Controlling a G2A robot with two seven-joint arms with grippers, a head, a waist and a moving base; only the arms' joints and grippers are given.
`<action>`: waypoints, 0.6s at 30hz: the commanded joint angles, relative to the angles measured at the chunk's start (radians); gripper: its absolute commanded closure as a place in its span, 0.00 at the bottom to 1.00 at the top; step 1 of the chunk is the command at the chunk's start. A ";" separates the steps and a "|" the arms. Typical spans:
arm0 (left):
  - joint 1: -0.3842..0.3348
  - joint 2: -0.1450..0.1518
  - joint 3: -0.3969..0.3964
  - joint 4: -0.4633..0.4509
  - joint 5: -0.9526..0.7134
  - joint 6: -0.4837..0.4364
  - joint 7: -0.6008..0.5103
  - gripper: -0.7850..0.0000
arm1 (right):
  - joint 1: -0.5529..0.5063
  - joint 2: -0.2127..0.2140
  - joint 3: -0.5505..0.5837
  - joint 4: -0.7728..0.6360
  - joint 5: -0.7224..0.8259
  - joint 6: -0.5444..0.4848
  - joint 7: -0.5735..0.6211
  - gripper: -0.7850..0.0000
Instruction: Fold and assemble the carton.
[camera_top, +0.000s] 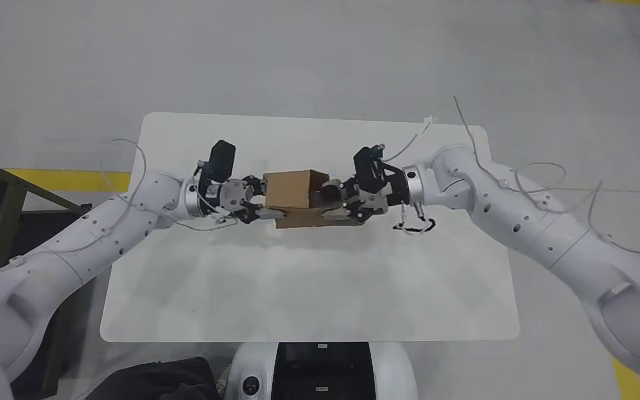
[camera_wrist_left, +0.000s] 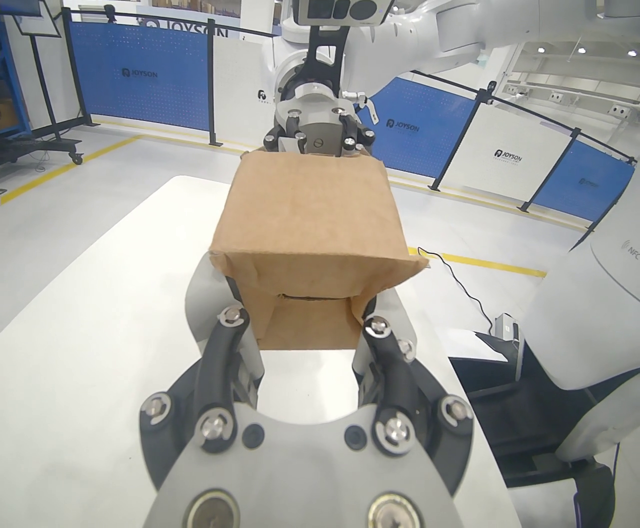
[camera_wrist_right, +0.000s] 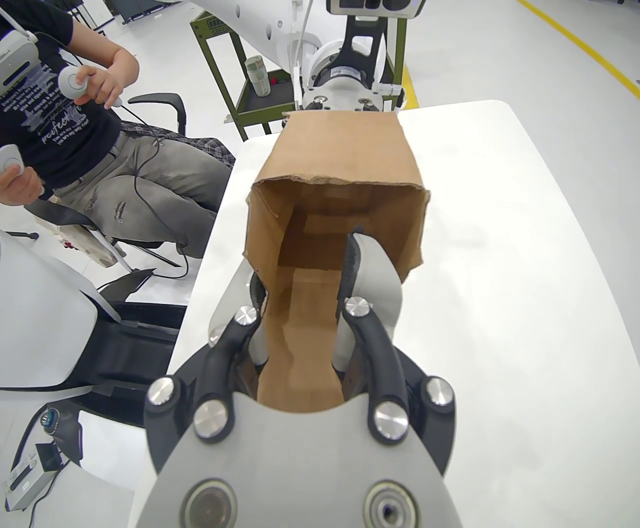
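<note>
Left gripper (camera_wrist_left: 300, 305) clamped across the carton (camera_wrist_left: 307, 220) end flap. We see the long axis run straight on to the right gripper (camera_wrist_right: 305, 265), spread, one finger inside the mouth. Carton mid-table (camera_top: 300, 300), both arms equally near.

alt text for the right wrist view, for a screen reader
The right claw straddles one side wall of an open brown carton, one finger reaching inside. The left claw meets the carton's far end, over a white table.
</note>
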 joint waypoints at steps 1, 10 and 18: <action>-0.004 -0.002 0.000 0.010 -0.023 0.000 0.000 0.62 | -0.003 0.006 0.000 -0.003 -0.003 0.000 -0.005 0.63; -0.009 -0.009 0.000 0.027 -0.052 0.000 0.000 0.62 | -0.010 0.034 0.000 -0.013 -0.021 0.000 -0.058 0.90; -0.008 -0.014 0.000 0.032 -0.038 0.000 0.000 0.63 | -0.003 0.043 0.000 -0.003 -0.025 0.000 -0.097 0.96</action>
